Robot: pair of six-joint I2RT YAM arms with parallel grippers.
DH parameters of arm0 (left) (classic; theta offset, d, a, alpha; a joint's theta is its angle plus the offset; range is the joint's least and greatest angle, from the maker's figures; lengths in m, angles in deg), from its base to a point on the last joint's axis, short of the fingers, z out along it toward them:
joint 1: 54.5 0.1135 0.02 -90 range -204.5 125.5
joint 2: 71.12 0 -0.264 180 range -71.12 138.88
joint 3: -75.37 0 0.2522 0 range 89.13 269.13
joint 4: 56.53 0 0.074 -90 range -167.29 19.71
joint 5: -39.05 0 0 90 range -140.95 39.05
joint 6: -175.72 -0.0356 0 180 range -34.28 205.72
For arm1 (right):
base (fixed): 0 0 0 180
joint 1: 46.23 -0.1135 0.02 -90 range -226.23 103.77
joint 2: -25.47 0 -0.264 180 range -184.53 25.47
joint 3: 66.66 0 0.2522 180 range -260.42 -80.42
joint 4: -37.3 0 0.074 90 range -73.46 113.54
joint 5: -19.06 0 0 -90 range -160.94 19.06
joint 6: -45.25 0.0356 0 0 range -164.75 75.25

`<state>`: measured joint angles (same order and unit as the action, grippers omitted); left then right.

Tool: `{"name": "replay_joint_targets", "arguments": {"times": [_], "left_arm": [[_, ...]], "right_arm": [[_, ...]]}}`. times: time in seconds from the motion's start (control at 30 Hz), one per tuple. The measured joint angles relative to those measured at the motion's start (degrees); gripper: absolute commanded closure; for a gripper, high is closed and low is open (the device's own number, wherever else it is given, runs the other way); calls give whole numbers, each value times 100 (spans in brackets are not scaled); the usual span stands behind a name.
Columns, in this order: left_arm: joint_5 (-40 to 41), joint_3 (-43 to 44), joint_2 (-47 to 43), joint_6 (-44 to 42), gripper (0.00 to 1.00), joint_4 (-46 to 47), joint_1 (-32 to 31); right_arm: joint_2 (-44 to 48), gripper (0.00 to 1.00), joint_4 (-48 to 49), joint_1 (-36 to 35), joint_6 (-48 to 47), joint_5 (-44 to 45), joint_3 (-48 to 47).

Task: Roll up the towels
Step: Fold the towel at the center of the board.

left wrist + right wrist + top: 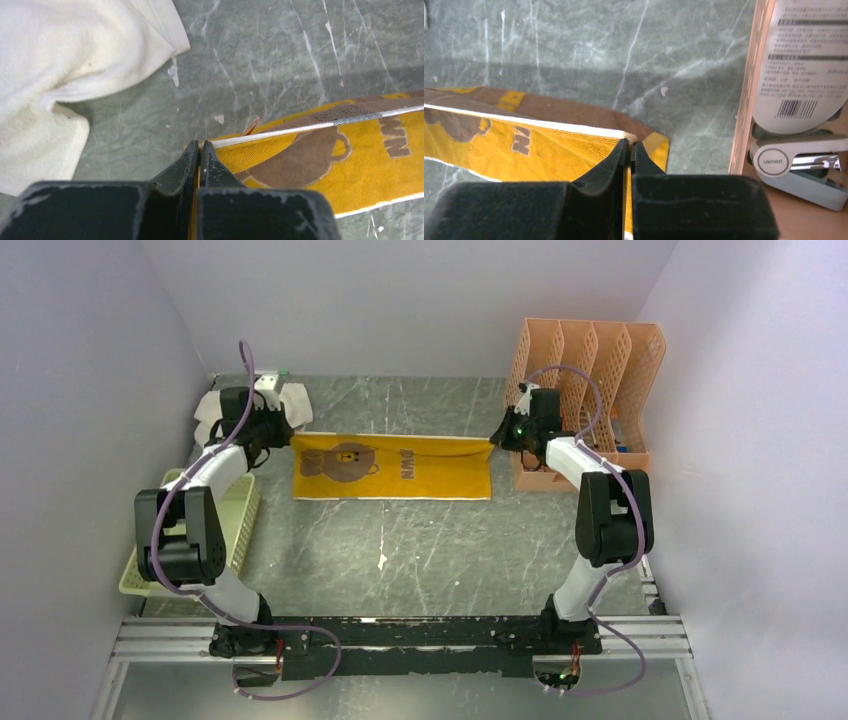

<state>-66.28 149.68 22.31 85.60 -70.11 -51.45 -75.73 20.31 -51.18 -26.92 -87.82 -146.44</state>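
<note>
Your brown-and-yellow towel [400,468] lies spread across the upper middle of the top view. Its long axis runs left to right between the two arms. The left tool [280,435] is pinched together on its upper-left corner, and the right tool [500,433] is pinched together on its upper-right corner. The left wrist view shows a sliver of yellow cloth between the closed jaws of the left tool [200,146]. The right wrist view shows the same at the right tool [630,145].

Everything turns on this: both tools sit on the far long edge, and the body of the towel [320,170] hangs away from them toward the bottom of the frame. That edge looks taut and slightly lifted, with a brown underside folded out behind it [564,107]. Each arm is equally near its own corner, so I judge any roll will need both to move as a pair.

The cloth is looped terry with a flat woven white band, a bear print and block lettering. It is soft and will likely sag if you let the tension go.

The cream towel [296,400] is bunched at the upper left, just beyond the left tool and apart from the yellow one. Up close it looks thick and fleecy [60,65].

The counter [430,550] is smooth grey veined stone. A pale green mesh basket [243,510] sits at the left, and a rigid orange perforated file rack [590,350] at the upper right holds a stapler [799,165] close to the right tool.
</note>
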Motion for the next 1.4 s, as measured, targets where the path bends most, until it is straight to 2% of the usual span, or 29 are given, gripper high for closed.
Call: {"name": "replay_joint_targets", "arguments": {"times": [0.23, 0.77, 1.4], "left_arm": [[249, -522, -114, 354, 93, -83, -55], [704, -1305, -815, 1154, 93, -232, -153], [1316, -1451, -833, 1543, 93, -603, -367]], "right_arm": [[79, 100, -140, -17, -26, 94, 411], [977, 100, -358, -85, 129, 490, 1019], [1204, 100, -522, -142, 122, 575, 1495]]}}
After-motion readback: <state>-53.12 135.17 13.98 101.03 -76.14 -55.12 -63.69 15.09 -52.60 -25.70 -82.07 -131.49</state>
